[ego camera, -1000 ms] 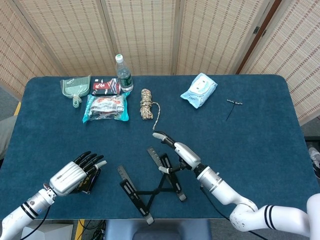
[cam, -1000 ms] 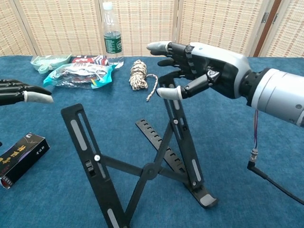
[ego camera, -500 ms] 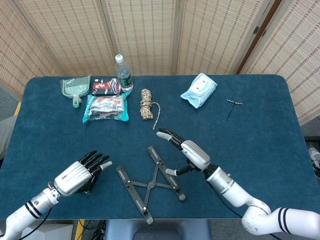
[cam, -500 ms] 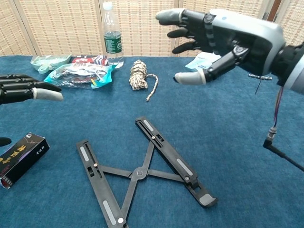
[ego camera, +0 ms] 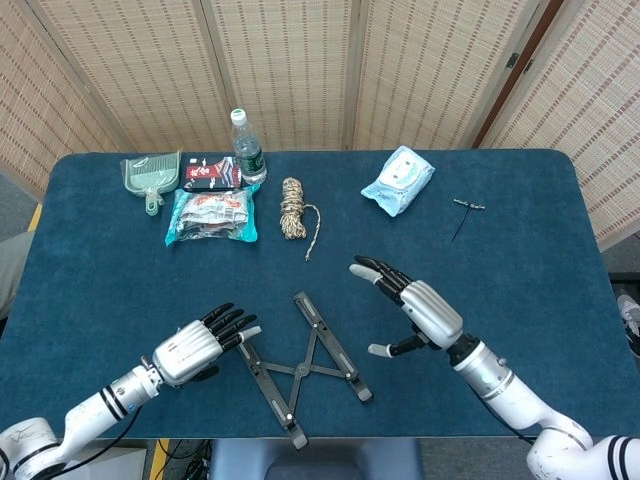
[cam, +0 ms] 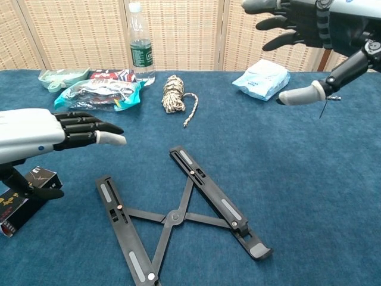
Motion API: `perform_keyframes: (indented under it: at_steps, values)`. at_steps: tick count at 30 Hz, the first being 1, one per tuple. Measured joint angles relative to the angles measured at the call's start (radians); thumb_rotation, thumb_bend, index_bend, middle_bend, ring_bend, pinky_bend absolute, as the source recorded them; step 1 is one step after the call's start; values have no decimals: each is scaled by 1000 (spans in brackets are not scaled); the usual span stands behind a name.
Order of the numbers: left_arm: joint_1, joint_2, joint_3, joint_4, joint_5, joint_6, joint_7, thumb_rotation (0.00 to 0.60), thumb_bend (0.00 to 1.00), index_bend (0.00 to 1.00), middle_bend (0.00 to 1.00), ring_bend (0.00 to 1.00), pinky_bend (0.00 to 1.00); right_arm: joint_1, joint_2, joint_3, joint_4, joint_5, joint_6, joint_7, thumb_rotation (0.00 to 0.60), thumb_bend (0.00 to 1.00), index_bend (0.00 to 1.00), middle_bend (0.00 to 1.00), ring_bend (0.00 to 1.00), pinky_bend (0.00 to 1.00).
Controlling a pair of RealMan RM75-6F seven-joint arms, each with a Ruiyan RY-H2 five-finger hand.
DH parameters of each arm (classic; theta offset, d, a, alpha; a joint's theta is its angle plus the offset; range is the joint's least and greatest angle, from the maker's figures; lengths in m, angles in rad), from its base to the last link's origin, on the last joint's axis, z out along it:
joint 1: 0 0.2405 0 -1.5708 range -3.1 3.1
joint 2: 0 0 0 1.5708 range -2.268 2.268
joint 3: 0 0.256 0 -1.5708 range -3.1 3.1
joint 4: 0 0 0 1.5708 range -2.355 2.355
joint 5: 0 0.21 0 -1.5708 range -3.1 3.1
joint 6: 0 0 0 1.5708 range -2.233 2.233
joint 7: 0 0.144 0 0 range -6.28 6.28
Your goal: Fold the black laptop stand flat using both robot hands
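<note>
The black laptop stand [ego camera: 303,366] [cam: 176,215] lies flat on the blue table, its two long bars crossed by thin struts. My left hand [ego camera: 199,345] [cam: 44,132] hovers just left of the stand's left bar, fingers extended toward it and holding nothing. My right hand [ego camera: 417,309] [cam: 315,31] is raised to the right of the stand, fingers spread, clear of it.
A small black box [cam: 22,195] lies under my left hand. At the back stand a water bottle [ego camera: 245,147], a rope coil [ego camera: 293,207], snack packets [ego camera: 212,214], a green dustpan [ego camera: 152,176], a wipes pack [ego camera: 399,180] and a small metal tool [ego camera: 464,208].
The stand went from propped up to lying flat a second ago. Since then my right hand has pulled away to the right and up, and my left hand has moved right toward the stand.
</note>
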Motion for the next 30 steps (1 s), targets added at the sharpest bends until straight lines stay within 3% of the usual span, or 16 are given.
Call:
perform_keyframes:
  at_steps: [14, 30]
  values:
    - [-75, -138, -37, 110, -65, -118, 9, 600, 259, 0, 0, 0, 0, -16, -3, -10, 22, -12, 13, 35, 600, 3, 0, 0, 0, 142]
    - [-73, -182, -16, 190, -100, -114, -27, 600, 259, 0, 0, 0, 0, -33, 6, -28, 32, -50, 38, 93, 600, 1, 0, 0, 0, 142]
